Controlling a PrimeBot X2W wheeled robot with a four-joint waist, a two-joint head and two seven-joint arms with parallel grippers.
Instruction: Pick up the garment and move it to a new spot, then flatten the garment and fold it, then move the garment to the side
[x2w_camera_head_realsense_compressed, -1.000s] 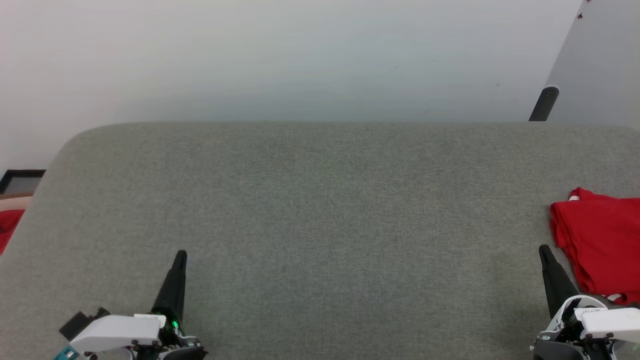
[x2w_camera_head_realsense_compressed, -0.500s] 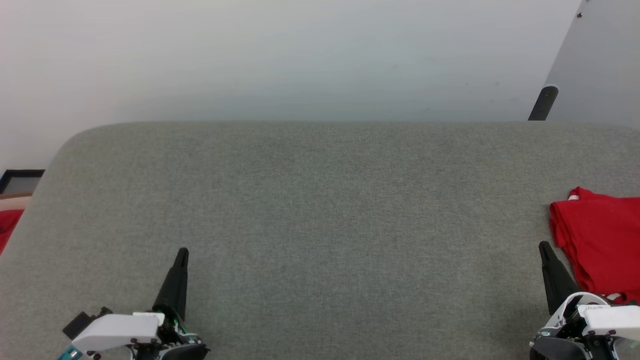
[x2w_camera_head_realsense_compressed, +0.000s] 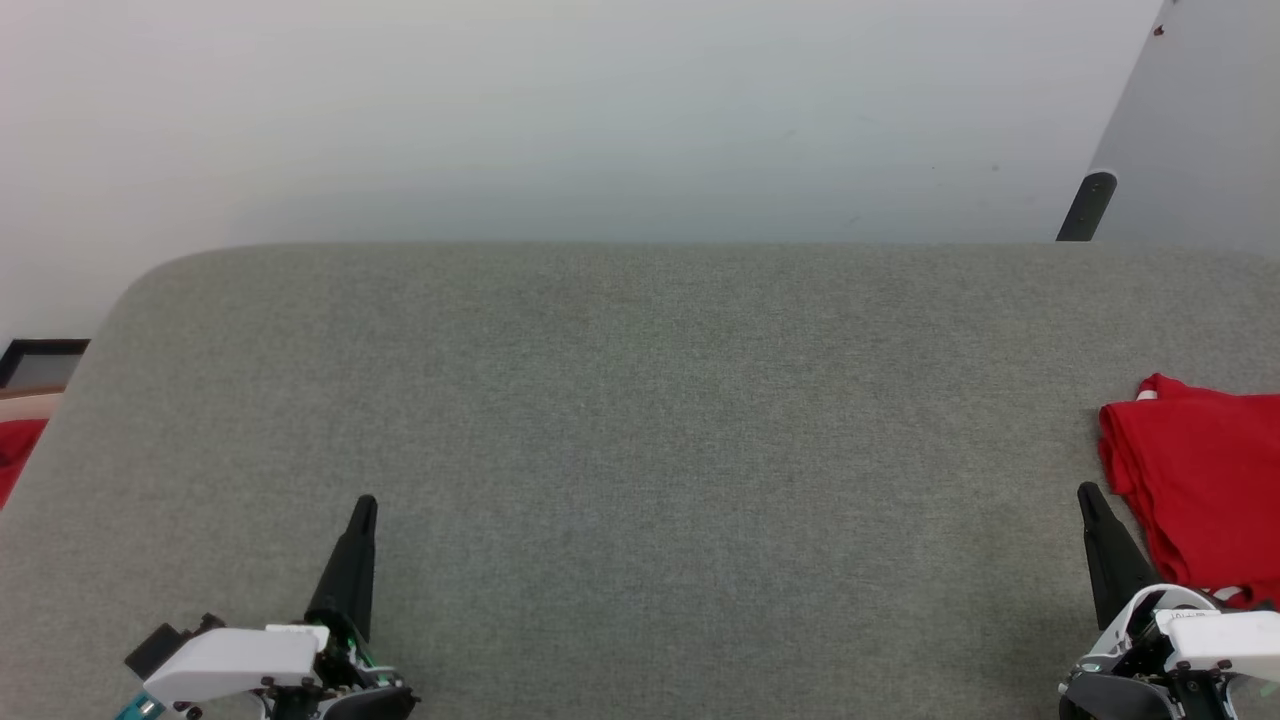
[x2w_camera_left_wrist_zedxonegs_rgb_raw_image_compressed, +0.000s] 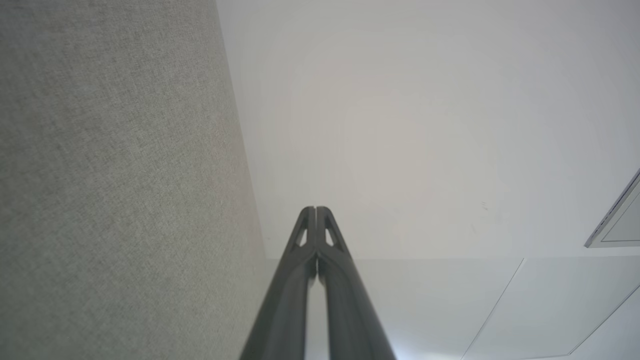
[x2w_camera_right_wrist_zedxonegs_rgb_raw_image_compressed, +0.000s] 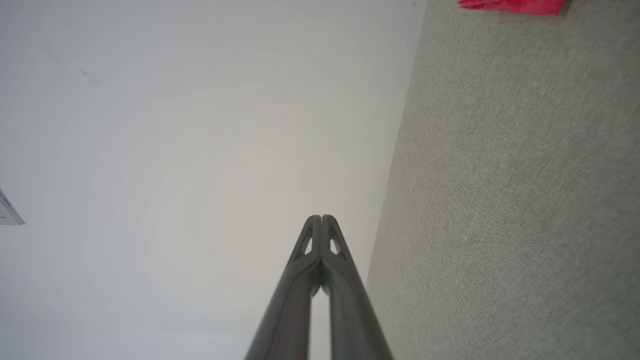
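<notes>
Garment (x2w_camera_head_realsense_compressed: 1205, 480), soft and light, lay folded at right; its bunched left edge seemed the best hold. Left tool (x2w_camera_head_realsense_compressed: 364, 503) and right tool (x2w_camera_head_realsense_compressed: 1084, 492) were closed, empty.

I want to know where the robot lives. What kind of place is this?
Probably an indoor workroom set up for folding clothes: a wide grey fabric-covered table, a red garment lying at its right edge, and bare pale surroundings beyond it.

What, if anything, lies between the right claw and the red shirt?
Nothing visible. The shut right claw is close beside the shirt, with a narrow strip of grey surface between its tip and the cloth.
</notes>
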